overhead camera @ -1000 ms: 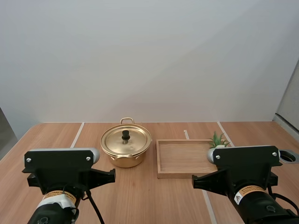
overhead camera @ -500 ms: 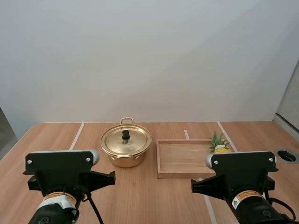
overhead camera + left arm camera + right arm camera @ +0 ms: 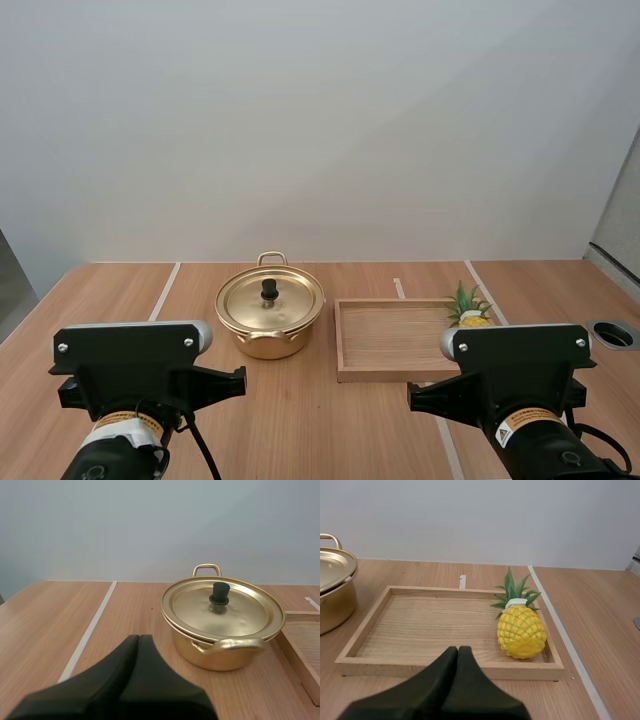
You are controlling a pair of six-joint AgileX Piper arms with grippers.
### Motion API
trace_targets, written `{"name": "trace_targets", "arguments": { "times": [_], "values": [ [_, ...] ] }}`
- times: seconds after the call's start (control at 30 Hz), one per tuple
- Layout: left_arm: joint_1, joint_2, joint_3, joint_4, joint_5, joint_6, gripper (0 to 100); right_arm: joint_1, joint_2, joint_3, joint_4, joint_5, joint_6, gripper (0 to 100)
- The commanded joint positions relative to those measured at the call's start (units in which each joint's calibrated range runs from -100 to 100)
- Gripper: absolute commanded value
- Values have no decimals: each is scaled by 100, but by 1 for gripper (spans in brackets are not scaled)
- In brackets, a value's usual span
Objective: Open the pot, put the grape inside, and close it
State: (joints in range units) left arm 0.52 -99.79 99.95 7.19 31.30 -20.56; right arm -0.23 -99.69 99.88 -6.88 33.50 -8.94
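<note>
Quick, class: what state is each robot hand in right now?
Left hand: closed, holding nothing.
Right hand: closed, holding nothing.

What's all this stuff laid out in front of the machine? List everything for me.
pot: one, gold, on the table left of the tray
lid: one, gold, closed on the pot
knob: one, black, at the lid's centre
wooden tray: one, light wood, right of the pot
pineapple: one, yellow with green leaves, in the tray by its right wall; no grape is in sight
table: one, wood with pale lines
grey ring: one, set in the table at far right
left end effector: one, black, shut, facing the pot
right end effector: one, black, shut, facing the tray
</note>
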Motion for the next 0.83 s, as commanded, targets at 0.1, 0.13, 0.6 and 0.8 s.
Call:
{"name": "trace_targets", "arguments": {
  "times": [0.1,0.13,0.6,0.8],
  "values": [
    [-1,-21,5,-139,-149,-17,0,15,-31,12,58,-177,-37,0],
    [-1,-21,5,-139,-214,-17,0,15,-31,12,68,-177,-37,0],
    [-1,-21,5,-128,-196,-17,0,15,-31,12,81,-177,-37,0],
    [-1,-21,5,-128,-196,-17,0,15,-31,12,81,-177,-37,0]
  ]
}}
